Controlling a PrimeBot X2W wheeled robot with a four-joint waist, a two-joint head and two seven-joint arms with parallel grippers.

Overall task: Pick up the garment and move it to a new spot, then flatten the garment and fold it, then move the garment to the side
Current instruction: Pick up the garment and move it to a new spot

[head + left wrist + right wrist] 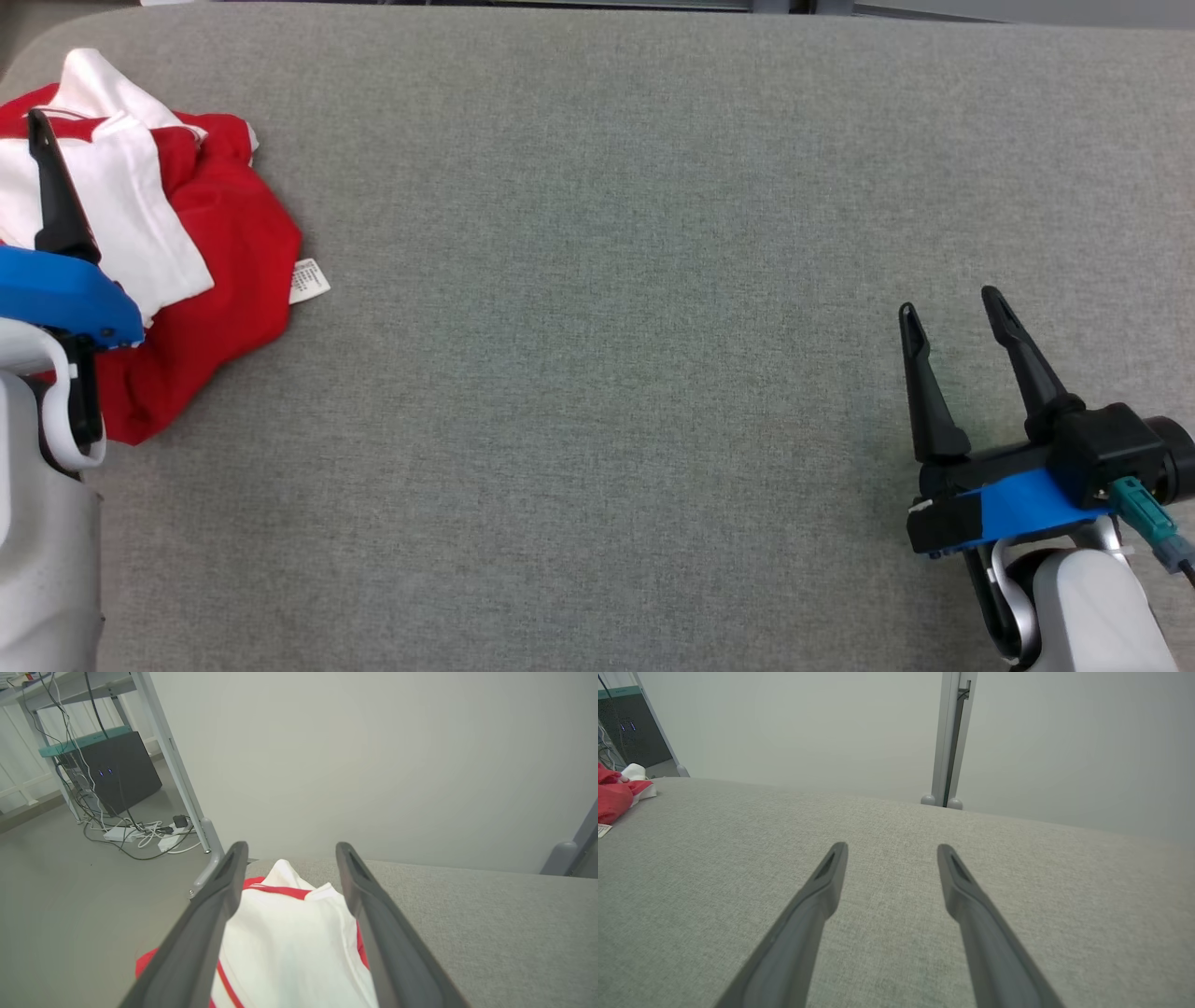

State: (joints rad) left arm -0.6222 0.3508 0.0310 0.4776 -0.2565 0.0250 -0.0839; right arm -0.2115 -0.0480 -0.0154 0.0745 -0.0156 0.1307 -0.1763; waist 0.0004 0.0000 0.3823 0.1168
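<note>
Grey fabric surface (597, 420) spreads wide before the robot. Nearest, the right hand (949, 306) rests low with fingers apart, holding nothing. The left hand (290, 848), also spread and empty, hangs over the crumpled red-and-white garment (224, 233) at the surface's far left corner. A shallow pinch may catch only one layer, or nudge the heap off the edge.

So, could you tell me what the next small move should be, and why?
Probably lower the left gripper onto the garment to pinch it: its jaws stand open over the crumpled white-and-red cloth, gripping nothing, while the right gripper is open far across the table.
</note>
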